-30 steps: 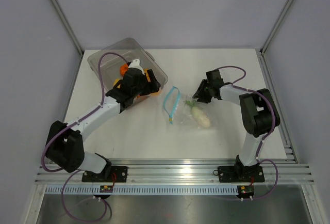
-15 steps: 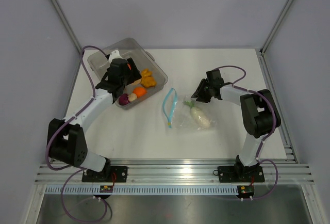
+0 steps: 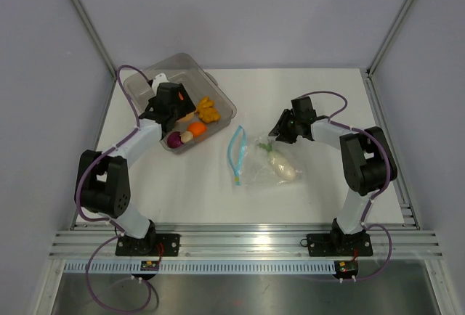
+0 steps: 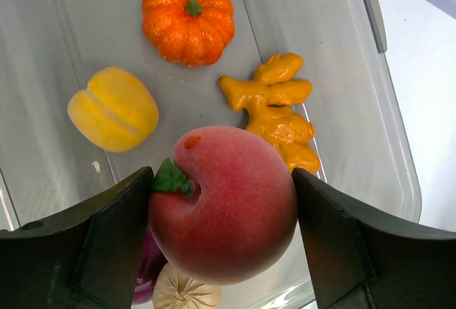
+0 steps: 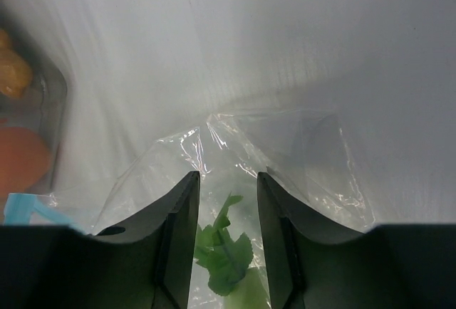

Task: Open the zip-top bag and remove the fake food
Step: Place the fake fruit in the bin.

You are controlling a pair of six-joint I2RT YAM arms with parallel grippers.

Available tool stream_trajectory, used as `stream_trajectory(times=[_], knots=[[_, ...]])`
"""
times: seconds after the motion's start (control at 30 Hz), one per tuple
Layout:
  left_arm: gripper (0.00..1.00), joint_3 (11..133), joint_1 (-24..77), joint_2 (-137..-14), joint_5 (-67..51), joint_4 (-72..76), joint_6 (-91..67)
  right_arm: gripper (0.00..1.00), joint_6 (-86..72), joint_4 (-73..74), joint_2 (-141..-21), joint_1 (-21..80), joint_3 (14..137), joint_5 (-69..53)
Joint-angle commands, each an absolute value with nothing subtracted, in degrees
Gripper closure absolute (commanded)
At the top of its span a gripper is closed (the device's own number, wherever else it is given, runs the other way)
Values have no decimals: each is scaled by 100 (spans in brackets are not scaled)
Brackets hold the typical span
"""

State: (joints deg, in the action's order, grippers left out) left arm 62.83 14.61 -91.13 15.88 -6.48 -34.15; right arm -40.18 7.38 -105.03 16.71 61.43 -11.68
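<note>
The zip-top bag (image 3: 263,171) lies mid-table, its light-blue zip strip (image 3: 236,152) on its left side. A white radish (image 3: 282,164) with green leaves (image 5: 224,252) is still inside. My right gripper (image 3: 277,134) sits low over the bag's closed far end (image 5: 299,152), jaws a little apart and straddling the plastic. My left gripper (image 4: 222,231) is spread around a red-peach toy peach (image 4: 228,209) and holds it above the clear tub (image 3: 221,99). In the tub lie an orange pumpkin (image 4: 188,16), a yellow pepper (image 4: 114,108), an orange ginger root (image 4: 274,110), a purple piece (image 4: 146,275) and a white garlic (image 4: 184,292).
The rigid clear tub (image 4: 360,117) stands at the back left of the white table (image 3: 189,184). Metal frame posts rise at the back corners. A rail runs along the table's right edge (image 3: 389,148). The tub's corner shows at the left of the right wrist view (image 5: 32,127).
My left arm has swung left and back from the tub's near right edge to over the tub's middle, uncovering the food in it. The bag has shifted slightly. The right arm has barely moved.
</note>
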Motion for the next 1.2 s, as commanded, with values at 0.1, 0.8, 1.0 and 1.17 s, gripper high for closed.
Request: stream_trajectory(times=[0.1, 0.8, 1.0, 1.17], knots=[[9, 6724, 1459, -9071, 1793, -879, -3603, 50, -4017, 589, -10108, 1644, 6082, -1178], [11, 4641, 3066, -7375, 826, 289, -4139, 44, -4078, 466, -9291, 1652, 5704, -1073], [12, 4360, 3384, -7295, 572, 299, -4096, 37, -3859, 738, -9097, 1652, 5748, -712], [17, 3798, 3384, -7102, 36, 808, -4086, 26, -3569, 1264, -8904, 1661, 5906, -273]])
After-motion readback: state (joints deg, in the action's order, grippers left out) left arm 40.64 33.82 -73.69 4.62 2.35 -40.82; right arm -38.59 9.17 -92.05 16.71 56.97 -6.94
